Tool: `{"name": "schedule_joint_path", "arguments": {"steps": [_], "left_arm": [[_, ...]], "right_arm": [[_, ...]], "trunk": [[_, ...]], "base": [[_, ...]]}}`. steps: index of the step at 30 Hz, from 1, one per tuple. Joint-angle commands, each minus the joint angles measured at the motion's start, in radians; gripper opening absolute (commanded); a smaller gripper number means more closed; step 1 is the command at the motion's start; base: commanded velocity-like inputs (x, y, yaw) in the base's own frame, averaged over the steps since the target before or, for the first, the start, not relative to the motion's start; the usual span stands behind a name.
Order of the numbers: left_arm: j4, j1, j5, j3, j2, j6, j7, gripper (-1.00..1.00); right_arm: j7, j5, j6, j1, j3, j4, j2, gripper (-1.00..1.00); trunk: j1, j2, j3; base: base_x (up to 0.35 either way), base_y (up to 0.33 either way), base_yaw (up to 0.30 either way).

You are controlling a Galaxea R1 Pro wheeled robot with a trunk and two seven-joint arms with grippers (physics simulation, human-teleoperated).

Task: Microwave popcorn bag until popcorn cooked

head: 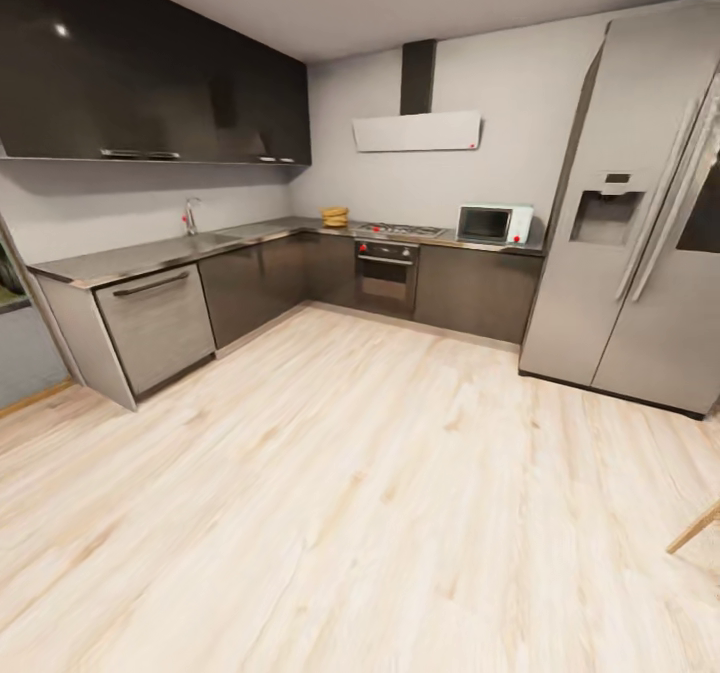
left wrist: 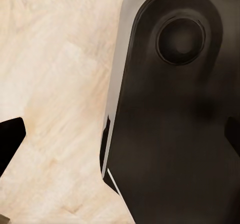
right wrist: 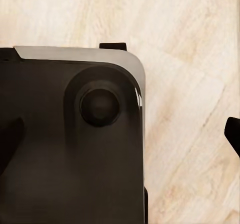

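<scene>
Tan popcorn bag (head: 334, 216) beside hob (head: 398, 229), seemingly.

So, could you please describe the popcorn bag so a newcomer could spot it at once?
Start at the fridge and follow the countertop along the far wall, past the microwave and the hob. The popcorn bag sits just beyond: the one squat, tan, ringed thing there.

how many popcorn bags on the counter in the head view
1: the popcorn bag sits on the countertop in the far corner, just left of the hob. Others may be hidden beyond the frame.
</scene>
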Motion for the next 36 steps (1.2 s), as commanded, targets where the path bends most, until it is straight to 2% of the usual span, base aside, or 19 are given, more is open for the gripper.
{"name": "schedule_joint_path", "arguments": {"steps": [1, 6, 13, 23, 36], "left_arm": [[0.000, 0.000, 0.000, 0.006, 0.000, 0.000, 0.000, 1.00], [0.000, 0.000, 0.000, 0.006, 0.000, 0.000, 0.000, 1.00], [0.000, 0.000, 0.000, 0.005, 0.000, 0.000, 0.000, 1.00], [0.000, 0.000, -0.001, 0.005, 0.000, 0.000, 0.000, 1.00], [0.000, 0.000, -0.001, 0.005, -0.001, 0.000, 0.000, 1.00]], "right_arm": [[0.001, 0.000, -0.004, -0.001, -0.003, 0.001, 0.000, 1.00], [0.001, 0.000, -0.003, -0.001, -0.002, 0.001, 0.001, 1.00], [0.001, 0.000, -0.003, -0.001, -0.002, 0.001, 0.002, 1.00], [0.001, 0.000, -0.003, -0.001, -0.001, 0.001, 0.002, 1.00], [0.001, 0.000, -0.004, -0.001, -0.003, 0.001, 0.008, 1.00]], "trunk": [[0.001, 0.000, -0.001], [0.001, 0.000, -0.001], [0.001, 0.000, -0.001], [0.001, 0.000, -0.001], [0.001, 0.000, -0.001]], "base": [[0.336, 0.000, -0.266], [0.336, 0.000, -0.251], [0.336, 0.000, -0.044], [0.336, 0.000, -0.238], [0.336, 0.000, -0.135]]}}
